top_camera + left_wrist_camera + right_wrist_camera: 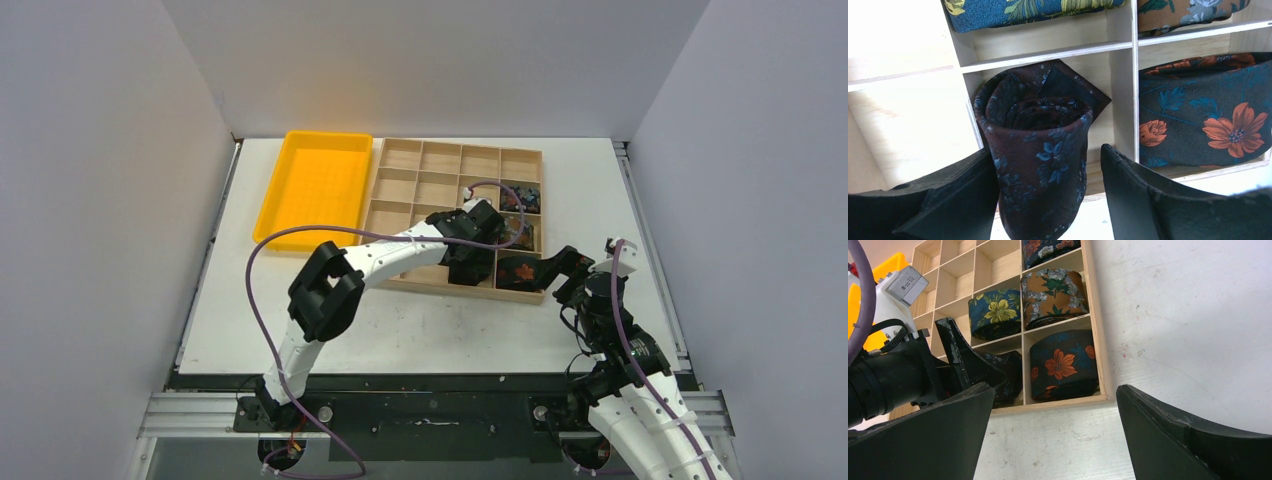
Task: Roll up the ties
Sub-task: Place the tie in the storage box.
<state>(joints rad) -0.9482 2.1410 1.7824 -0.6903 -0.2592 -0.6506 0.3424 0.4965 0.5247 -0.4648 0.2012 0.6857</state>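
Rolled blue-flowered tie (1033, 120) upright in wooden tray (1048, 52) cell, inside parted left gripper (1045, 150), gap at 3 o'clock; right gripper (1055, 387) wide, empty, at tray's 4 o'clock.

Top cam, high behind arm bases (272, 398), looks down over whole table (420, 330). L wrist cam close on tray (1128, 100) cells; R wrist cam farther back, low. Both share orange-flower tie (1208, 125).
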